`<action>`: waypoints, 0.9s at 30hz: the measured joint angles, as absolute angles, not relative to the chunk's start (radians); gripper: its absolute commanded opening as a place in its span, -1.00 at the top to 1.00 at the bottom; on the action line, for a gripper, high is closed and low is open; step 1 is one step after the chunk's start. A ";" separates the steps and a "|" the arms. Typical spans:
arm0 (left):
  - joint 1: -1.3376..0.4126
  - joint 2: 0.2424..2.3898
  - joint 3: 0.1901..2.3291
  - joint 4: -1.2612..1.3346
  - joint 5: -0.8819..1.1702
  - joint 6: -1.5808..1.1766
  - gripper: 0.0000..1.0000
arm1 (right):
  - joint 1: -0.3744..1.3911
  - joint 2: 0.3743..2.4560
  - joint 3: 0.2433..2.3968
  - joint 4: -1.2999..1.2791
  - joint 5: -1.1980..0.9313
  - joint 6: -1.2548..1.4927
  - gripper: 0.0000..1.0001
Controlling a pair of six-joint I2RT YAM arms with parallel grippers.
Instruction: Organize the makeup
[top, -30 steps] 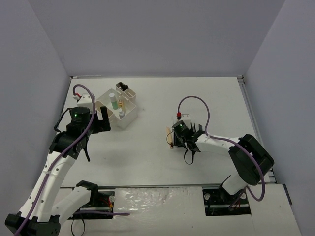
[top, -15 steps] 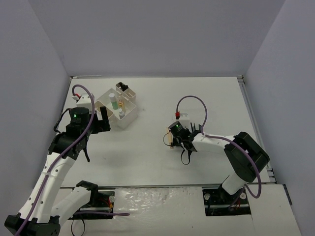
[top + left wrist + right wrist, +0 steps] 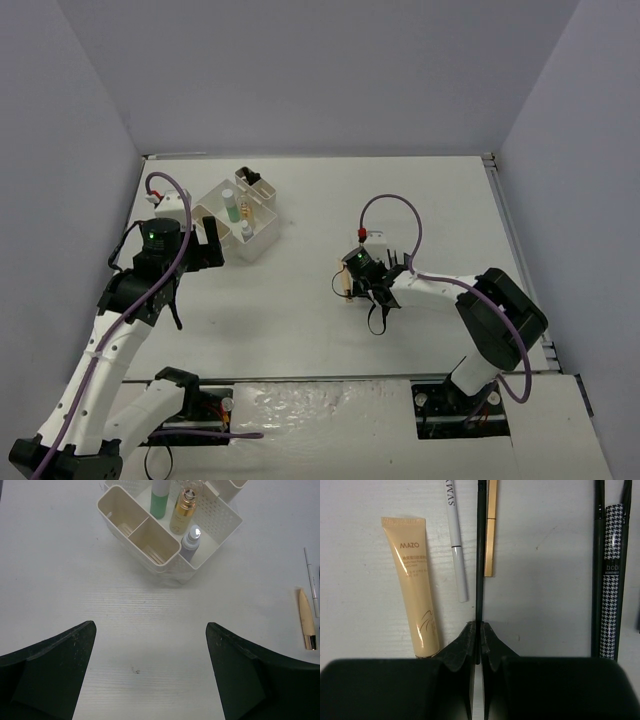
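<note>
I find the right gripper pinched shut on a thin black pencil. The pencil runs straight ahead, just beside a gold stick, with a white liner and a tan MAZO tube to its left. The left gripper stands wide open, holding nothing, near the white organizer. In the organizer, a green bottle, a gold bottle and a lilac bottle stand upright.

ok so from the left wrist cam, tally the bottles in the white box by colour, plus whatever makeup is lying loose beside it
green bottle: 1
gold bottle: 1
grey-lilac bottle: 1
tan tube, loose: 1
white pencil, loose: 1
total: 5
</note>
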State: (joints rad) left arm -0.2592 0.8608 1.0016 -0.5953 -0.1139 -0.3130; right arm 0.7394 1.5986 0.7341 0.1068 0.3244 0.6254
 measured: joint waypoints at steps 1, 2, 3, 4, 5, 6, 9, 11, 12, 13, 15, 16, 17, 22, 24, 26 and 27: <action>-0.259 0.861 1.002 -0.595 -0.114 -0.313 -0.79 | 0.741 1.596 0.734 0.101 0.325 0.625 1.00; -0.259 0.861 1.002 -0.595 -0.114 -0.313 -0.79 | 0.742 1.594 0.734 0.094 0.326 0.625 1.00; -0.259 0.861 1.002 -0.595 -0.113 -0.313 -0.79 | 0.745 1.591 0.734 0.088 0.327 0.625 1.00; -0.259 0.861 1.002 -0.595 -0.113 -0.314 -0.79 | 0.748 1.584 0.734 0.079 0.329 0.625 1.00; -0.259 0.861 1.002 -0.595 -0.113 -0.314 -0.79 | 0.752 1.576 0.733 0.069 0.331 0.625 1.00; -0.259 0.861 1.002 -0.595 -0.111 -0.314 -0.79 | 0.757 1.564 0.733 0.062 0.335 0.625 1.00; -0.259 0.864 1.004 -0.597 -0.096 -0.320 -0.79 | 0.776 1.513 0.733 0.041 0.350 0.623 1.00; -0.259 0.872 1.018 -0.608 -0.071 -0.332 -0.80 | 0.797 1.458 0.733 0.035 0.363 0.614 1.00; -0.259 0.879 1.031 -0.613 -0.052 -0.338 -0.80 | 0.809 1.428 0.734 0.035 0.368 0.606 1.00; -0.258 0.886 1.045 -0.618 -0.032 -0.346 -0.79 | 0.821 1.397 0.734 0.035 0.373 0.596 1.00; -0.258 0.901 1.081 -0.629 0.019 -0.371 -0.79 | 0.848 1.336 0.734 0.042 0.378 0.561 1.00; -0.258 0.910 1.100 -0.632 0.045 -0.384 -0.79 | 0.861 1.306 0.734 0.049 0.380 0.543 1.00; -0.258 0.919 1.119 -0.631 0.077 -0.402 -0.79 | 0.873 1.277 0.734 0.061 0.379 0.523 1.00; -0.258 0.968 1.185 -0.616 0.249 -0.515 -0.79 | 0.933 1.140 0.723 0.175 0.349 0.388 1.00; -0.260 0.997 1.194 -0.589 0.312 -0.565 -0.80 | 0.959 1.106 0.720 0.236 0.319 0.324 1.00; -0.266 1.030 1.200 -0.565 0.360 -0.608 -0.79 | 0.987 1.092 0.719 0.302 0.282 0.266 1.00; -0.271 1.046 1.201 -0.556 0.377 -0.626 -0.79 | 0.998 1.091 0.719 0.332 0.262 0.242 1.00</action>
